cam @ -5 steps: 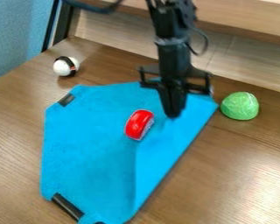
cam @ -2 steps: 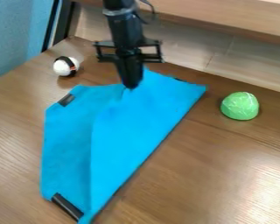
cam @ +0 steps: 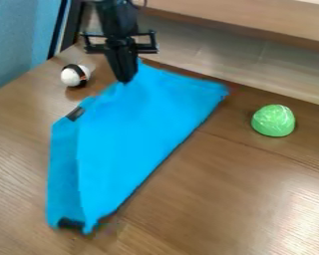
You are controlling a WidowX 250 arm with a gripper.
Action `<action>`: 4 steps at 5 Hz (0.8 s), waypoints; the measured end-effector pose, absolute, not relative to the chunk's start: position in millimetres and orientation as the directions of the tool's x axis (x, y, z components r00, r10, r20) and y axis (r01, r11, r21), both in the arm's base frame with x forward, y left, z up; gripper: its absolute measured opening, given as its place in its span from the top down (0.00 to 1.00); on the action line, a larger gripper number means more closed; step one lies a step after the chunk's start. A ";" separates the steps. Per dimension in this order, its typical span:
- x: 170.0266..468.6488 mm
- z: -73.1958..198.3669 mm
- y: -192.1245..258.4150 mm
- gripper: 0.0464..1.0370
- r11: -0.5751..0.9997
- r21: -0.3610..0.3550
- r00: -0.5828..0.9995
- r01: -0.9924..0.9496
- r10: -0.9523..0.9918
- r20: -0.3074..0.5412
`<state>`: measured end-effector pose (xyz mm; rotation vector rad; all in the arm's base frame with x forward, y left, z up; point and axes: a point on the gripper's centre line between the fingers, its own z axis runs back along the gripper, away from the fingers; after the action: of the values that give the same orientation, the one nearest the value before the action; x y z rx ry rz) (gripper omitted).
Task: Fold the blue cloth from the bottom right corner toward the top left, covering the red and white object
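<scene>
Blue cloth (cam: 139,129) folded farther left, long axis toward upper right.

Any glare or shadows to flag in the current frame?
Camera view: pale glare on the table at lower right; a thin dark shadow along the lower-right edge of the blue cloth; small shadows by the white ball and the green rounded object.
</scene>
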<state>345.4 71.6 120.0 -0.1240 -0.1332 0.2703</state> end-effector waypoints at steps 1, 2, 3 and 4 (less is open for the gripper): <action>345.8 115.9 82.0 0.99 0.960 -0.119 0.958 -0.253 0.266 0.106; 346.5 111.8 97.8 0.99 0.956 -0.106 0.953 -0.274 0.285 0.101; 345.9 98.9 104.3 0.99 0.956 -0.088 0.955 -0.281 0.288 0.076; 344.4 91.6 105.8 0.96 0.956 -0.076 0.955 -0.283 0.288 0.075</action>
<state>344.4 105.8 91.6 -0.0648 -0.0857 0.2899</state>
